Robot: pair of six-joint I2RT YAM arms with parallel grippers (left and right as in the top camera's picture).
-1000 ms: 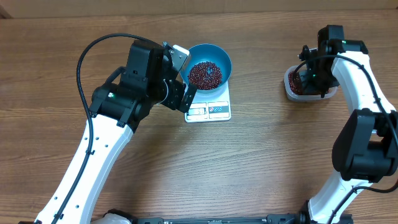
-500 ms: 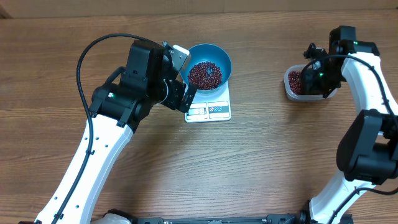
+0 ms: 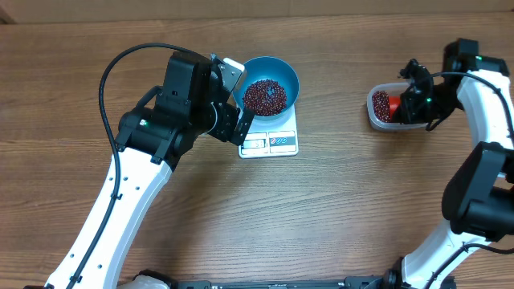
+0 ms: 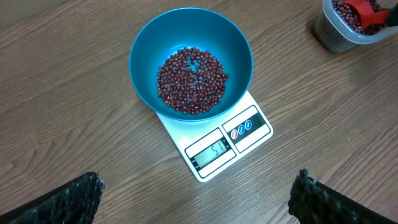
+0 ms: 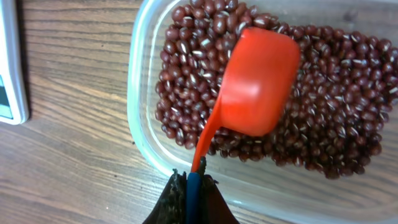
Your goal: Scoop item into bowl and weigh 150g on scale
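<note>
**Right gripper (image 3: 408, 105) being clamped on a scoop (image 3: 393, 103) at the bean tub (image 3: 372, 111)**

In the overhead view, the red scoop is being held by its handle in the right part of the frame, its cup lying inside the clear tub. The left gripper (image 3: 238, 98) is being kept spread wide at upper centre, just beside the blue bowl (image 3: 287, 75) and not touching it. The bowl is being carried on the white scale (image 3: 277, 142), and a heap of beans (image 3: 265, 95) is being held in it. Bowl and tub are being kept well apart on the wooden table (image 3: 321, 209).

In the left wrist view, the bowl (image 4: 144, 53) with its beans (image 4: 191, 81) is being shown at upper centre, seated on the scale (image 4: 252, 138). Digits are being shown on the display (image 4: 211, 151). The two dark fingers (image 4: 78, 200) are being kept far apart at the lower corners, nothing between them. The tub (image 4: 333, 38) is being cut off at the upper right.

In the right wrist view, the thin handle of the scoop (image 5: 261, 81) is being pinched between the closed jaws of the gripper (image 5: 189, 199) at bottom centre. The cup is lying over the beans (image 5: 348, 137) in the tub (image 5: 138, 106). Whether anything is being carried in it cannot be told.
</note>
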